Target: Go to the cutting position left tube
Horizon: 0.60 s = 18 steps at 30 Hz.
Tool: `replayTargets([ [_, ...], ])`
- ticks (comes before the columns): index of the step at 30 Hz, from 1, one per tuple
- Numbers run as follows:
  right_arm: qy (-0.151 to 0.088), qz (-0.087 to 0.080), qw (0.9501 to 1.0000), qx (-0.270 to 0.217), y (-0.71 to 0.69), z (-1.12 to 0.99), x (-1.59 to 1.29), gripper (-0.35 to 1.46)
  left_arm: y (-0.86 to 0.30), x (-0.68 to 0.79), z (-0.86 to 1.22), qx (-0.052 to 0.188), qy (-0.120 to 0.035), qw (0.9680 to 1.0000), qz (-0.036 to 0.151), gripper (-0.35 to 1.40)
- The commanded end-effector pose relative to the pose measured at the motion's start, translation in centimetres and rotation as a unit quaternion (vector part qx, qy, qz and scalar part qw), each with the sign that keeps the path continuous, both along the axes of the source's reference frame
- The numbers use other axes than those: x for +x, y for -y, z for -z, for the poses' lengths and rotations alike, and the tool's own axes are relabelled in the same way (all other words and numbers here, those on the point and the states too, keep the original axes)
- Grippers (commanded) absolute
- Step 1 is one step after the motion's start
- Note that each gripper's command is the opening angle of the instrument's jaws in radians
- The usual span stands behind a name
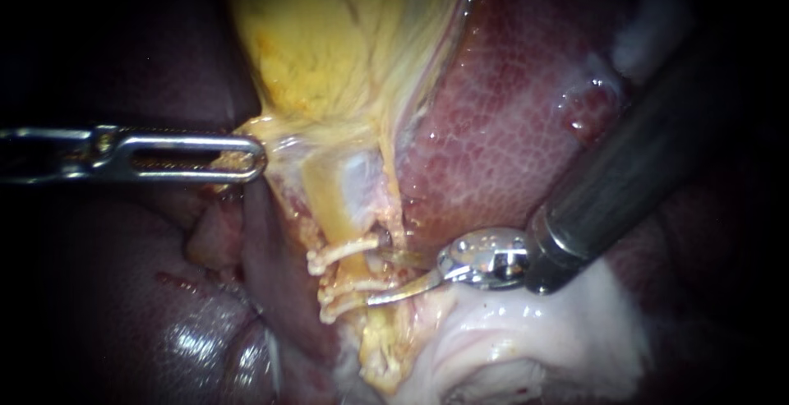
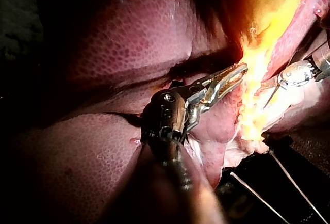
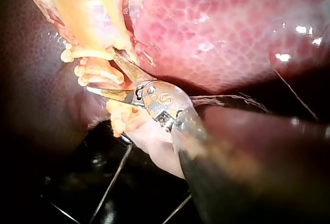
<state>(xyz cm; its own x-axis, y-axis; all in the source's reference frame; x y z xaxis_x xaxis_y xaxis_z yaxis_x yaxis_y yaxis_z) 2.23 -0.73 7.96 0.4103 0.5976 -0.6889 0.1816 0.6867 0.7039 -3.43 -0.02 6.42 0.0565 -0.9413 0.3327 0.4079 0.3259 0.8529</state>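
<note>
— Three clips (image 1: pixel 341 249) cross the left tube (image 1: pixel 329 208), which runs down from the gallbladder (image 1: pixel 329 35) at mid-scene. The liver (image 1: pixel 509 126) lies to its right.

— How will that tube handle?

— Soft, wet and thin, I'd judge: slippery, easily torn, almost weightless. It looks stretched, because the left instrument (image 1: pixel 255 157) has its end effector closed on the gallbladder's lower edge, out to the left.

— And the other one?

— The right instrument (image 1: pixel 376 273) comes in from the upper right. Its end effector is two thin curved blades standing open, with the tips just right of the tube, level with the clips.

— Where should it take the tube?

— Not on a clip. My call is the bare stretch between the upper clip and the next one down, one blade on each side.

— Any container?

— None shows.
</note>
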Motion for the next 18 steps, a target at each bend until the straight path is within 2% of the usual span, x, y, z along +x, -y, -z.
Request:
replayTargets([
  [1,-0.004,-0.002,1.0000,0.002,-0.02,0.02,0.01,1.43,0.00,0.00,-0.02,0.000,0.000,1.0000,0.000,-0.35],
  [6,-0.014,-0.003,0.9997,0.018,-0.07,0.05,0.04,1.43,-0.03,0.01,-0.09,-0.001,0.000,1.0000,-0.001,-0.35],
  [9,-0.029,-0.001,0.9989,0.038,-0.09,0.07,0.05,1.43,-0.04,0.03,-0.15,-0.001,0.000,1.0000,-0.001,-0.35],
  [12,-0.037,0.007,0.9979,0.053,-0.07,0.07,0.09,1.43,-0.06,0.04,-0.21,-0.002,-0.001,1.0000,0.000,-0.35],
  [18,-0.048,0.034,0.9952,0.078,0.00,0.02,0.19,1.40,-0.09,0.04,-0.32,-0.003,-0.001,1.0000,0.000,-0.35],
])
